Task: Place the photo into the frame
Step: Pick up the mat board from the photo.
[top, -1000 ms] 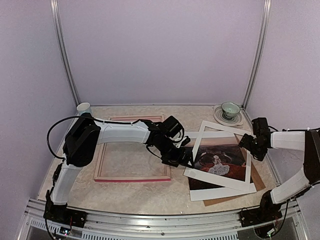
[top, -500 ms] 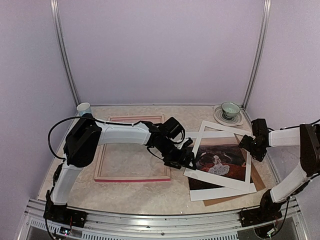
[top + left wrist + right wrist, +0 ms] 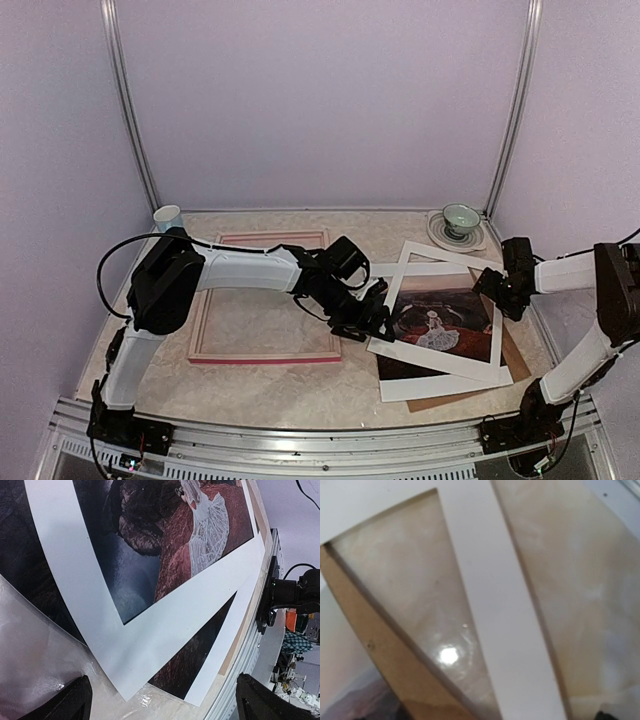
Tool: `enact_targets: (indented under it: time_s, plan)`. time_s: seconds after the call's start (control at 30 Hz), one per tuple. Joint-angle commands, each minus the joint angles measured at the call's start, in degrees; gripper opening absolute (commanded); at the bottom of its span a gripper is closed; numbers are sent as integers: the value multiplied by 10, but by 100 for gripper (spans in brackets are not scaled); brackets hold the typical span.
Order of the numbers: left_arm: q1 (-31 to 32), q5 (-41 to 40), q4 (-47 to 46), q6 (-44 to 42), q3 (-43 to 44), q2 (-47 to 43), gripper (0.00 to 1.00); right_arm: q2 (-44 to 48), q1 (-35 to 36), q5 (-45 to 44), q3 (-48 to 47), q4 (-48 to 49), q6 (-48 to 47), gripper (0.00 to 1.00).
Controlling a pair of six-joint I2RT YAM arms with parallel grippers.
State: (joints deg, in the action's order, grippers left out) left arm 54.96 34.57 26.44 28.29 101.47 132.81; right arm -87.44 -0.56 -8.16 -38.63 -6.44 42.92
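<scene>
While the left pincer point(image 3: 365, 322) and the right pincer point(image 3: 492, 287) gape wide, empty, the rectangular paper photo point(image 3: 440, 322) lies under a flat, perhaps cardboard, mat point(image 3: 430, 357).

Counted one frame point(image 3: 250, 356), and just right of it one photo point(image 3: 455, 310), one white mat point(image 3: 440, 358) and one brown backing board point(image 3: 516, 352). Tallied two cups, a white cup point(image 3: 168, 216) beyond the frame's far left corner and a green cup point(image 3: 461, 216) on one saucer point(image 3: 436, 232) far to the frame's right. Noted two arms, the left arm point(image 3: 250, 268) over the frame and the right arm point(image 3: 570, 275) well to its right.
</scene>
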Motion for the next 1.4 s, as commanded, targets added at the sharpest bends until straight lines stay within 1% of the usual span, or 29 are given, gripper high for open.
enact_targets:
  time_s: [0.0, 0.3, 0.57, 0.9, 1.13, 1.27, 1.37]
  plan:
    - [6, 22, 15, 12, -24, 10, 99, -14, -6, 27, -1, 15, -1, 99]
    - [0, 52, -3, 33, -38, 13, 99, -21, -6, 62, 11, 41, -2, 99]
    - [-13, 76, -48, 64, -69, 8, 99, -27, -6, 78, 15, 50, -5, 99]
    - [-35, 83, -155, 108, -118, -30, 94, -34, -6, 80, 21, 56, -9, 99]
    - [-35, 96, -217, 126, -124, -39, 93, -37, -6, 80, 22, 57, -13, 99]
    - [-35, 112, -280, 152, -143, -48, 90, -38, -5, 98, 23, 60, -14, 99]
    - [-36, 114, -304, 161, -151, -55, 89, -40, -5, 100, 24, 61, -16, 99]
